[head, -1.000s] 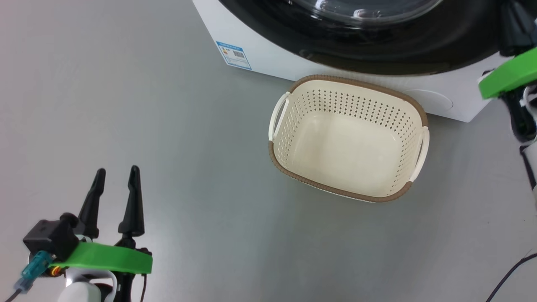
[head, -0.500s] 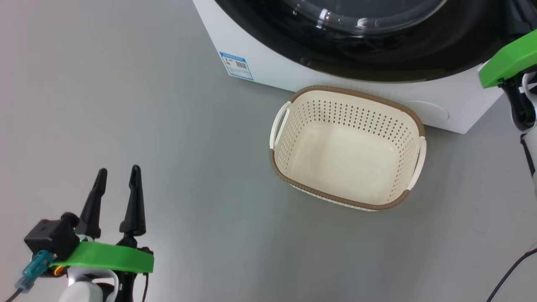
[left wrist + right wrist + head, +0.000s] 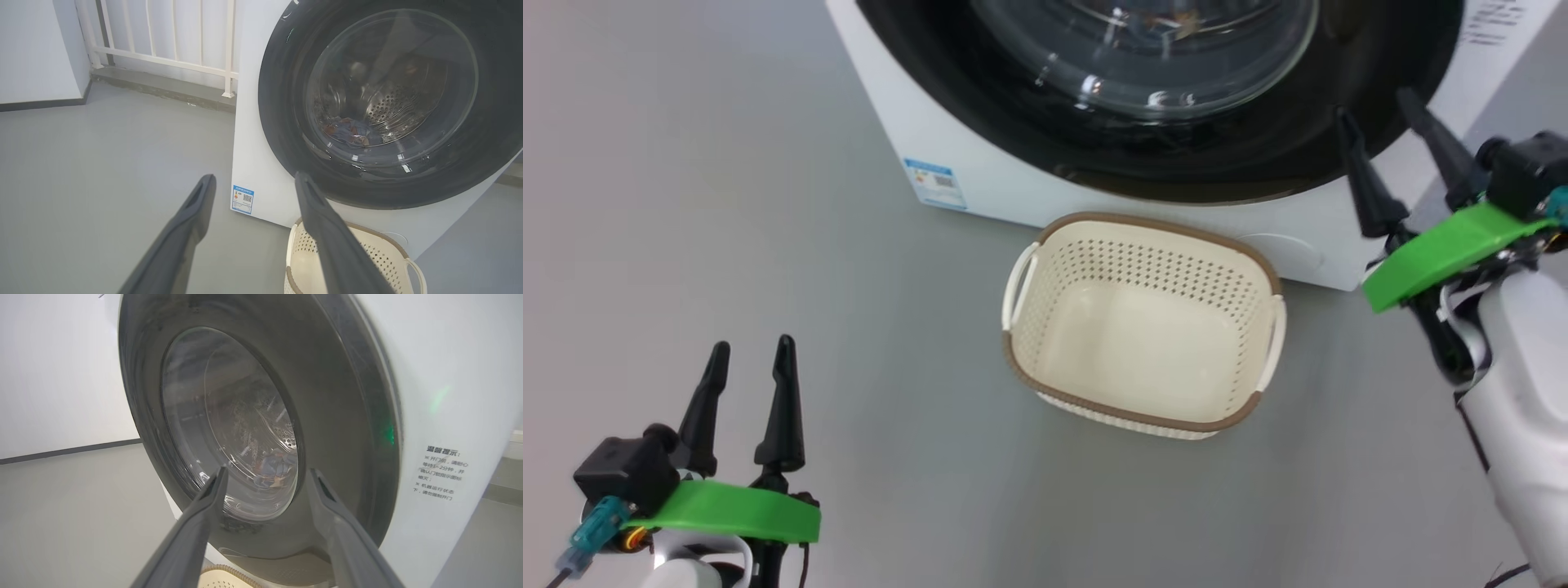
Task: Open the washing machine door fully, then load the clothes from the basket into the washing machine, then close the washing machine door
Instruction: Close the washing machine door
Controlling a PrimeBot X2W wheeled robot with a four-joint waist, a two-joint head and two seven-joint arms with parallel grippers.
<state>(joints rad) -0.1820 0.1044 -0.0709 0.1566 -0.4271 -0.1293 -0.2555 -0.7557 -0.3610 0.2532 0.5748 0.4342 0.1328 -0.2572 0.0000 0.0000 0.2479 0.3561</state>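
The washing machine door (image 3: 915, 73) sits on the front of the washing machine (image 3: 1005, 196), with the clothes (image 3: 347, 130) inside, behind its glass. The basket (image 3: 1135, 224) stands on the floor (image 3: 768, 204) just before the machine, below the door. The left gripper (image 3: 752, 343) lies well before and left of the machine, the right gripper (image 3: 1376, 104) near its right edge.

I am reading a printed notice (image 3: 443, 473) on the washing machine (image 3: 449, 355) front, headed 温馨提示. I am seeing a blue sticker (image 3: 242, 199) with a QR code on its front, the print too small to read.
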